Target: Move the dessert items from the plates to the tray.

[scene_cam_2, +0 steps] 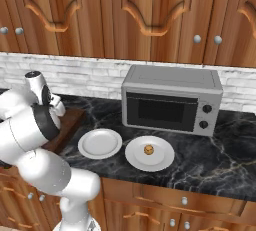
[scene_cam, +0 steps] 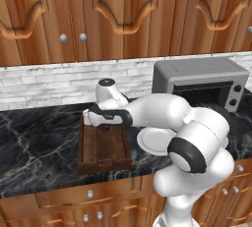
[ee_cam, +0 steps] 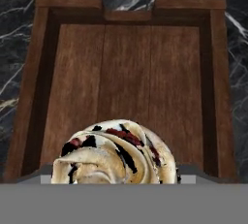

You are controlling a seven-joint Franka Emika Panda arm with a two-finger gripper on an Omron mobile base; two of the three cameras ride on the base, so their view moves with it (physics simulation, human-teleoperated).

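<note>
My gripper [scene_cam: 104, 126] hangs over the far end of the dark wooden tray [scene_cam: 105, 164]. In the hand view a cupcake [ee_cam: 115, 154] with a pale swirled top and dark flecks sits close to the camera between the jaws, hiding the fingertips, above the tray's slatted bottom [ee_cam: 127, 72]. The gripper is shut on this cupcake. Two white plates lie right of the tray [scene_cam_2: 70, 119]: the nearer plate [scene_cam_2: 100, 143] is bare, and the farther plate [scene_cam_2: 161, 159] carries a small tan-orange morsel [scene_cam_2: 148, 149]. My arm covers most of one plate [scene_cam: 154, 140] in the left base view.
A grey microwave [scene_cam_2: 172, 100] stands at the back of the black marble counter [scene_cam: 34, 142], behind the plates. Brick backsplash and wooden wall cupboards rise behind it. My white arm arches across the counter's front above the plates.
</note>
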